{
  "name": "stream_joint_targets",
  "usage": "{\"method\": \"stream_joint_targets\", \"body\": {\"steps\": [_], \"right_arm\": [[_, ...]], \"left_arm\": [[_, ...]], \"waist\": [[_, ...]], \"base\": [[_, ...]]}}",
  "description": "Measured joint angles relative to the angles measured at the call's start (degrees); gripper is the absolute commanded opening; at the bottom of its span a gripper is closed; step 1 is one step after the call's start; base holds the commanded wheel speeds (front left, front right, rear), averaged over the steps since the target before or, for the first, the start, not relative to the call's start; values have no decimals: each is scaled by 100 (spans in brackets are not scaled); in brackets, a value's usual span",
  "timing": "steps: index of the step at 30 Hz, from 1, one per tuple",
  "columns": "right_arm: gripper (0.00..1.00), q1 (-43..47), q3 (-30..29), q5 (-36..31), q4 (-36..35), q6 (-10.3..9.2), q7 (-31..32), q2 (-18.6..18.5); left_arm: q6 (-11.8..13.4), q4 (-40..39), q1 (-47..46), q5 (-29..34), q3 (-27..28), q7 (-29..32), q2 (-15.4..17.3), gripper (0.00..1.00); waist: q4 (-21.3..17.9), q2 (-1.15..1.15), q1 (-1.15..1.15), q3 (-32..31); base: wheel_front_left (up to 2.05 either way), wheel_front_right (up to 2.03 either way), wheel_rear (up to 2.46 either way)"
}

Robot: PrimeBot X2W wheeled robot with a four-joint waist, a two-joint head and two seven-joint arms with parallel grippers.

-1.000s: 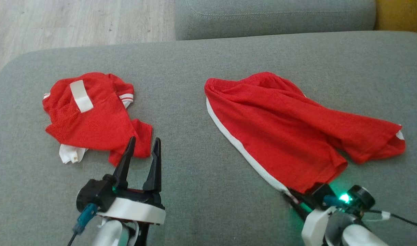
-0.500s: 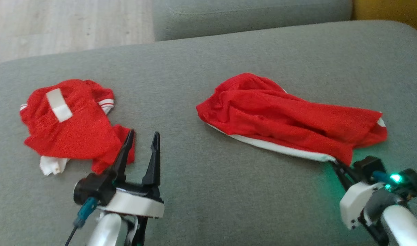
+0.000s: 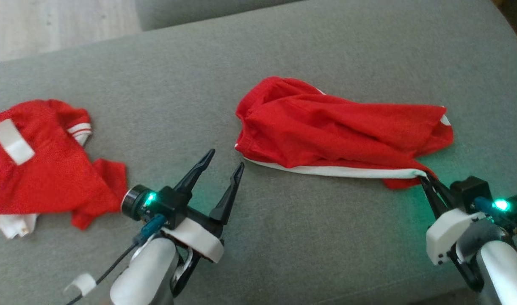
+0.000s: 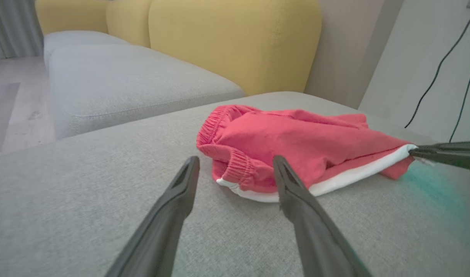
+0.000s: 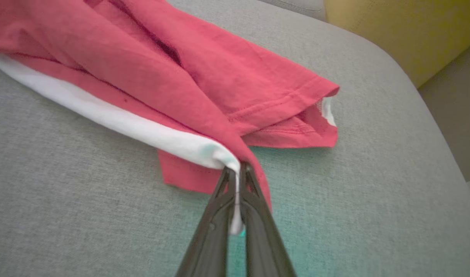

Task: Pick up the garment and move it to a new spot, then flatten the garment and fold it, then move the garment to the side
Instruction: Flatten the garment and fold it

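One broad grey seat cushion (image 3: 283,55) carries everything. In the left wrist view, two more grey cushions (image 4: 123,77) lie past its far edge, with three rounded yellow back sections (image 4: 235,38) behind them. Two red garments lie on the broad cushion, well apart. The garment (image 3: 326,127) of the task is a pair of red shorts. It is bunched in loose folds on the right half of the cushion, its length running toward the right edge and its elastic waistband (image 4: 215,127) at the end nearer the middle. The second garment (image 3: 51,178), a crumpled red shirt with white patches and trim, sits at the left edge and is cut off by the head view's border. Two grippers show along the near edge. The left gripper (image 3: 226,157) is between the two garments. Its two fingers are spread wide with nothing between them, and they point at the waistband end of the shorts without touching the cloth. The right gripper (image 3: 424,178) is near the cushion's near right corner. Its two fingers are pinched tight on the end of one of the shorts' white side stripes (image 3: 338,171), with a fold of white and red cloth caught between the tips (image 5: 236,169). The stripe is drawn out straight from there back along the near side of the shorts. Two thin dark cables (image 4: 439,65) hang on the pale wall beyond the right edge.
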Motion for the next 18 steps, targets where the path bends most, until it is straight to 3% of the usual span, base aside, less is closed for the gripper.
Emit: {"method": "stream_joint_targets", "body": {"steps": [12,18], "right_arm": [[0,-241,-123,-136,87,0,-176,198],[0,-250,-143,-170,146,0,-224,226]], "left_arm": [[0,734,-697,-227,-1194,0,280,100],[0,953,-934,-326,-1406,-1,335,100]], "waist": [[-203,0,0,369],[-211,0,-1,424]], "base": [[0,0,0],[0,0,0]]}}
